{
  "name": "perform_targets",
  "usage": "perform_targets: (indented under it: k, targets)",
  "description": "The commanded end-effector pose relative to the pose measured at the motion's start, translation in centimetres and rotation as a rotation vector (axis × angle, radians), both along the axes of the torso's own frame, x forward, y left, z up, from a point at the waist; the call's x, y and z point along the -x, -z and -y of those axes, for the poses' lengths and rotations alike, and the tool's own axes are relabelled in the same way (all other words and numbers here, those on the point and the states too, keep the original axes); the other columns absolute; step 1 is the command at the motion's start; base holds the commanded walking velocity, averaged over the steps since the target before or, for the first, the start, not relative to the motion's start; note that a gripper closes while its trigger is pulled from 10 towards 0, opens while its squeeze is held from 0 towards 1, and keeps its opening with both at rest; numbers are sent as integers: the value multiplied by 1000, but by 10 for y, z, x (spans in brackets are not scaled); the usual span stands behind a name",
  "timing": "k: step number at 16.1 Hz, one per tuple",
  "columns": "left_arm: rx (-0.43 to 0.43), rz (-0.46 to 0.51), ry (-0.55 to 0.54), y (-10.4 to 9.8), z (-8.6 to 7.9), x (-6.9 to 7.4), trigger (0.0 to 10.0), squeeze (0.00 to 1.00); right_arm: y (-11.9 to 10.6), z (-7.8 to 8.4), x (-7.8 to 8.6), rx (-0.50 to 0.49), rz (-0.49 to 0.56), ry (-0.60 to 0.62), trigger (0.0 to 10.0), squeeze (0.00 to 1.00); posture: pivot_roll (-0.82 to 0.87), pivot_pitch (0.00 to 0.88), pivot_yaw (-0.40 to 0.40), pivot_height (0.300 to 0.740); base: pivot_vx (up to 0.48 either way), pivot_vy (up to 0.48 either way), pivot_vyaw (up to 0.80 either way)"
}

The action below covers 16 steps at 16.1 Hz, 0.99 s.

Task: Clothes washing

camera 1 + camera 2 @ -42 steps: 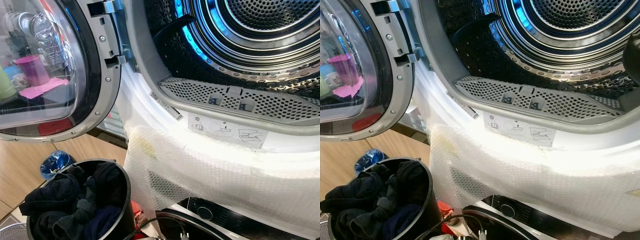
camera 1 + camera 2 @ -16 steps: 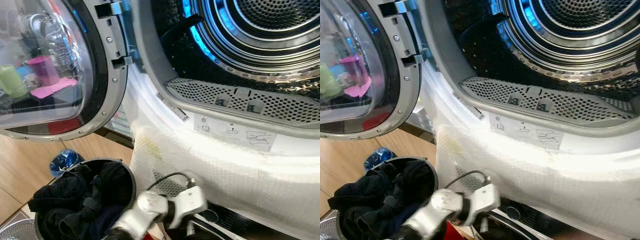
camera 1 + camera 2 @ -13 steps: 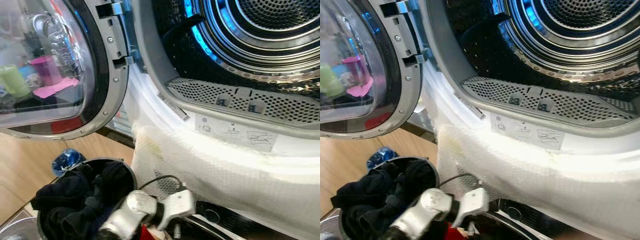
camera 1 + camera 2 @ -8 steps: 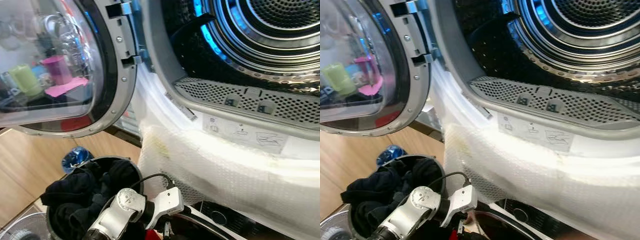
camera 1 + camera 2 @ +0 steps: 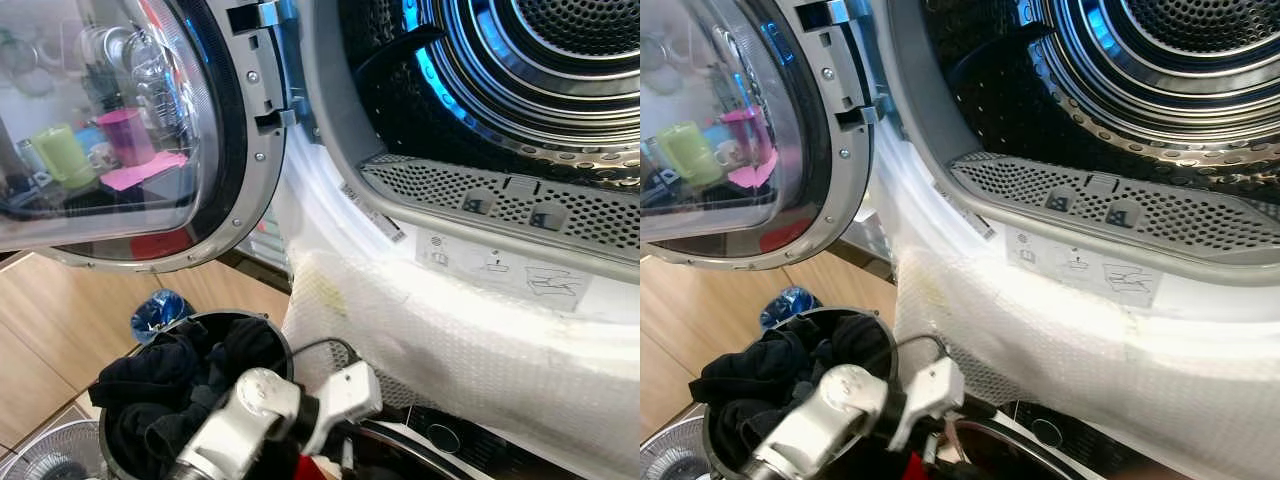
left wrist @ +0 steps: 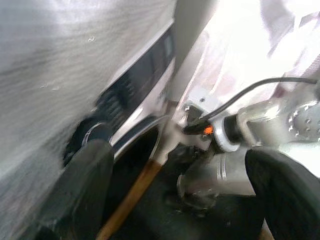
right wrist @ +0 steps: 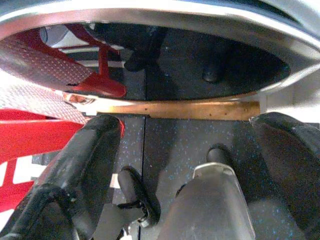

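A black basket (image 5: 103, 440) at the lower left holds dark clothes (image 5: 165, 385) heaped to its rim. Above and to the right the machine's steel drum (image 5: 560, 60) stands open and lit blue, its round glass door (image 5: 120, 130) swung out to the left. My left arm's silver wrist (image 5: 270, 410) hangs beside the basket, between it and the machine front. In the left wrist view my left gripper (image 6: 180, 170) is open, nothing between its fingers (image 6: 85, 185). My right gripper (image 7: 185, 150) is open too, low over dark floor, with its fingers (image 7: 90, 150) empty.
Bubble wrap (image 5: 450, 340) hangs over the machine's front below the opening. A lower machine's control knob (image 5: 440, 440) sits under it. A blue object (image 5: 160, 312) lies on the wooden floor behind the basket, and a fan grille (image 5: 40, 460) is at the bottom left. Red plastic (image 7: 30, 130) lies near the right gripper.
The camera has turned left, so the scene sits further right. My left arm came up into view beside the basket and moved slightly left toward it.
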State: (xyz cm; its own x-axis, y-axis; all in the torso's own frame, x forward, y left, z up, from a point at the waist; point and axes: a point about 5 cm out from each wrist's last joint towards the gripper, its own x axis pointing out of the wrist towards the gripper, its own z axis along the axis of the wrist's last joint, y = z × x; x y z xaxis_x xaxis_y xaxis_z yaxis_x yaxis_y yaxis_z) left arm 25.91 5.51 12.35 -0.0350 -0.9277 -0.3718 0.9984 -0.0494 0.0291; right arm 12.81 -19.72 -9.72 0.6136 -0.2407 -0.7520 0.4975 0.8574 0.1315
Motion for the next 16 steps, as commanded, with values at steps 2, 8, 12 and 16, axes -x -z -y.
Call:
perform_targets:
  k: [2,8,12,16]
  targets:
    - [-20,-3,-2,-12,-13,4,10000,0,4,-8,5,-20,-33,-13,10000,0,172,0,168,740,0,0,0]
    - [-243,52,-163,-28,-65,5,10000,0,5,-1,11,-8,-56,-11,10000,0,210,0,146,740,0,0,0]
    - [-354,83,-198,-34,-88,11,10000,0,5,3,12,-2,-62,-16,10000,0,235,0,128,740,0,0,0]
    - [-311,108,-185,-54,-108,18,10000,0,4,6,9,2,-62,-24,10000,0,277,0,102,740,0,0,0]
